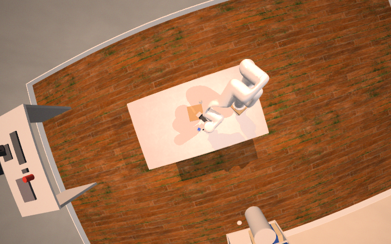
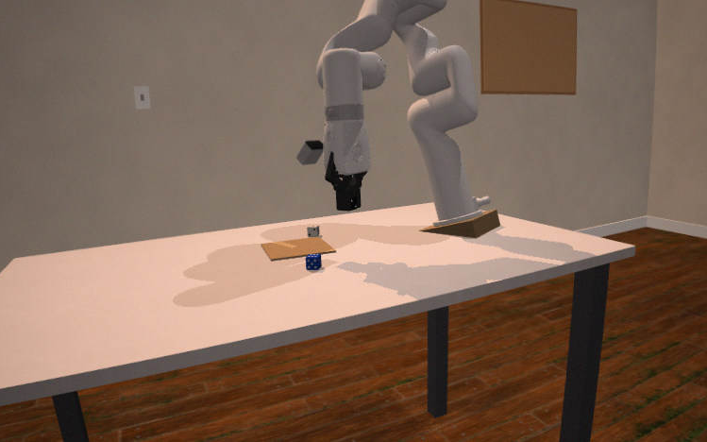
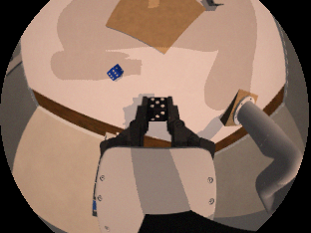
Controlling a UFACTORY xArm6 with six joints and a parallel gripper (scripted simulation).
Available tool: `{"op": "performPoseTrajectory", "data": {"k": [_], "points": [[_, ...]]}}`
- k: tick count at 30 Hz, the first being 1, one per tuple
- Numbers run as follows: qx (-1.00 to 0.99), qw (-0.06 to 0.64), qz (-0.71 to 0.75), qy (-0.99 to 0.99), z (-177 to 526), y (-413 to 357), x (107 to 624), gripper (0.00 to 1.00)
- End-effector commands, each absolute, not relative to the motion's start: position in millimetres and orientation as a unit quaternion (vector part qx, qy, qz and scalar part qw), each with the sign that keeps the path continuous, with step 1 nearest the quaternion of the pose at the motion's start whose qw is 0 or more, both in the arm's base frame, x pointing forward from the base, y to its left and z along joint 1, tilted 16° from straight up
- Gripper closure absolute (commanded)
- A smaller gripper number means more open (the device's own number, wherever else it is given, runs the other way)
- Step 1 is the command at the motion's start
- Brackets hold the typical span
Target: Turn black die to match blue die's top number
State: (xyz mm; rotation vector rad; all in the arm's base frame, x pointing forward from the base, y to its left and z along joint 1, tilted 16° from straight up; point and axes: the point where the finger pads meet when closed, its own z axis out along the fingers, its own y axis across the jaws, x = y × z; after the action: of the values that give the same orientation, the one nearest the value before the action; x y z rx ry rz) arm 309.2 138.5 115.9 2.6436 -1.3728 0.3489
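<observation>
From the wrist camera, nearest me, my end effector (image 3: 158, 116) is clenched on the black die (image 3: 158, 108), whose pale pips face the lens between the two dark fingers. I can't read which number is on any face at this size. In the exterior view the die sits pinched at the fingertips, lifted well above the bench (image 2: 125, 307) with nothing under it but shadow. Farther out in the wrist view, the blue die (image 3: 115, 72) lies at about ten o'clock from the held die, flat on the bench and just off the mat's near edge; its top number is too small for me to make out. Beyond that, at roughly twelve o'clock, is the brown mat (image 3: 155, 15), lying flat, and that is the relation I judge the next move turns on: the mat lies ahead of and below the end effector, so the die must travel forward and down after being re-oriented. Farthest off, at about one o'clock past the mat's far corner, a grey die (image 3: 213, 1) rests on the bench, well apart from my path.
</observation>
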Motion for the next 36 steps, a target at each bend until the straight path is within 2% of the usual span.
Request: {"op": "performPoseTrajectory", "data": {"k": [1,8,25,36], "points": [[0.879,0.069,0.117,-0.457,118,139,310,0.79],[0.871,0.067,0.118,-0.472,118,138,312,0.79],[0.733,0.037,0.129,-0.667,128,117,333,0.79],[0.577,0.009,0.133,-0.805,136,96,350,0.79]]}}
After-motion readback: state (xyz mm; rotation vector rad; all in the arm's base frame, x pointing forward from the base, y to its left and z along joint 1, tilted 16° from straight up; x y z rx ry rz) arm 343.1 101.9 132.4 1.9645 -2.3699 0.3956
